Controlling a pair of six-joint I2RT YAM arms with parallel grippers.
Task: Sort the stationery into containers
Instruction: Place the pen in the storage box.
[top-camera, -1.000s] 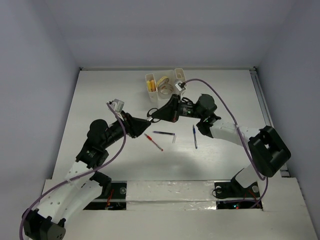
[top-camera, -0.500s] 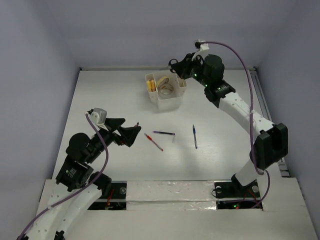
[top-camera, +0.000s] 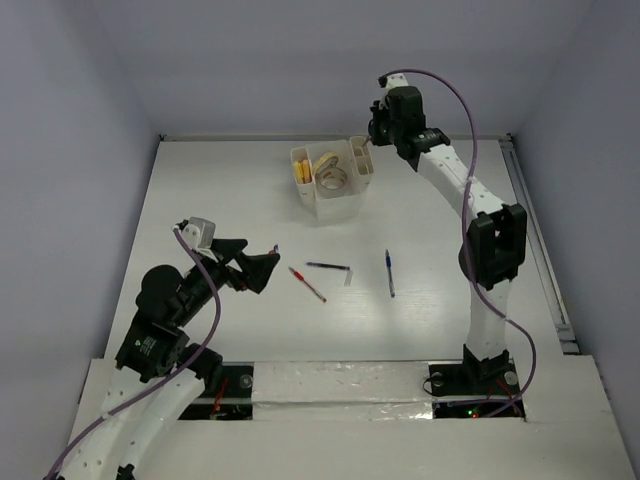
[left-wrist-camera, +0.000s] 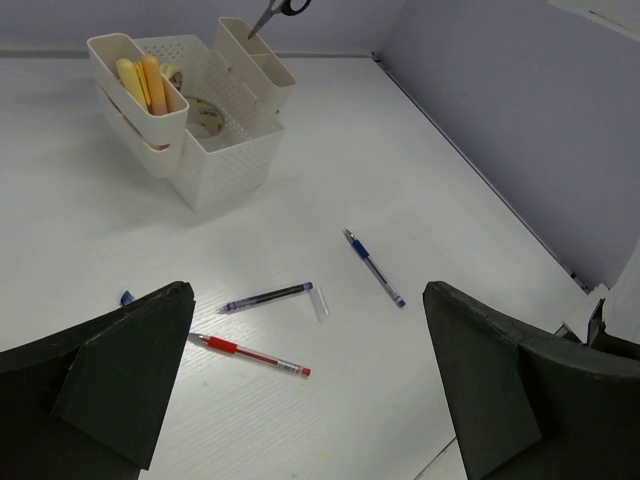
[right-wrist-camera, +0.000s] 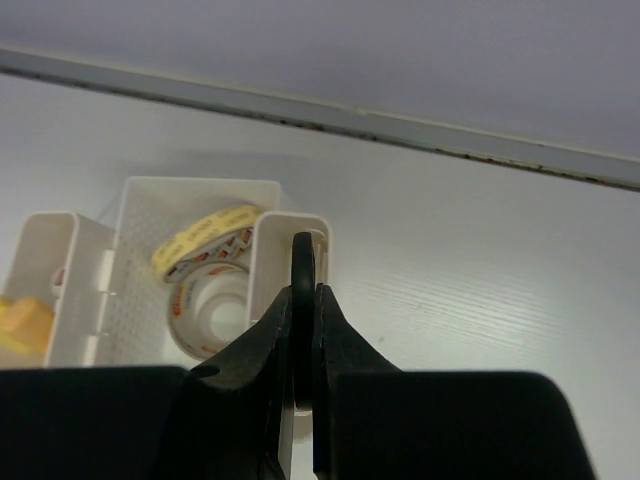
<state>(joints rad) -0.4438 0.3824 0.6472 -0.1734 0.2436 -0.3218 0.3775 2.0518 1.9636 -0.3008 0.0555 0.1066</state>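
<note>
The white organizer stands at the back middle of the table. My right gripper hovers over its right side compartment, shut on the black handle of the scissors. In the left wrist view the scissors point blade-down into that compartment. Tape rolls lie in the middle compartment and yellow sticks stand in the left one. A red pen, a black pen and a blue pen lie on the table. My left gripper is open, just left of the red pen and above the table.
A clear pen cap lies by the black pen's end, and a small blue bit sits to the left of the pens. The back wall runs close behind the organizer, and the right wall borders the table.
My right arm has moved from the table's middle and swung back over the organizer with the scissors. My left gripper has opened wide and drawn back toward the near left.
</note>
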